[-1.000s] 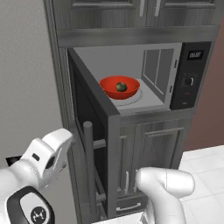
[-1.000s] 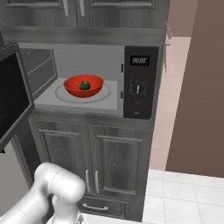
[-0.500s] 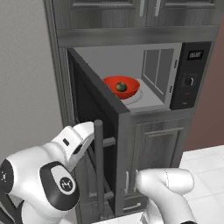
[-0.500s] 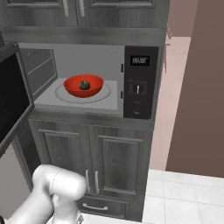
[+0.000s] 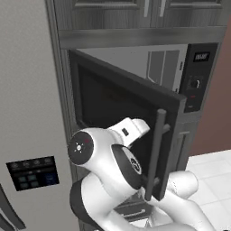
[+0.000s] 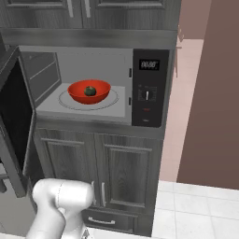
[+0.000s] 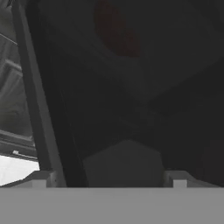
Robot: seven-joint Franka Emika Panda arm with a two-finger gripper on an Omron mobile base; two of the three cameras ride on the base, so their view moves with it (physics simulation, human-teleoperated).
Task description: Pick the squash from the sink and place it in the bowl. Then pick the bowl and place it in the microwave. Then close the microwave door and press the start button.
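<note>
The microwave [image 6: 93, 60] stands open, with its white inside showing in the right base view. On its turntable sits the red bowl [image 6: 77, 91], and the dark green squash [image 6: 90, 91] lies in it. The microwave door [image 5: 117, 108] hangs half swung, its bar handle [image 5: 158, 153] towards me. My arm [image 5: 103, 158] reaches up against the door's outer face. In the hand view my gripper [image 7: 109, 179] is open, its fingertips [image 7: 41, 178] wide apart, close to the dark window. The bowl [image 7: 116, 33] shows faintly red through the glass. The sink is out of view.
The black control panel [image 6: 149, 88] with its display and buttons runs down the microwave's right side. Dark panelled cabinet doors [image 6: 116, 172] stand below and above. A tall grey refrigerator [image 5: 27, 113] fills the left, and pale floor tiles [image 6: 196, 210] lie at the lower right.
In the left base view the door has swung partway towards the opening and now covers the bowl. My arm has risen and come up against the door's outer face.
</note>
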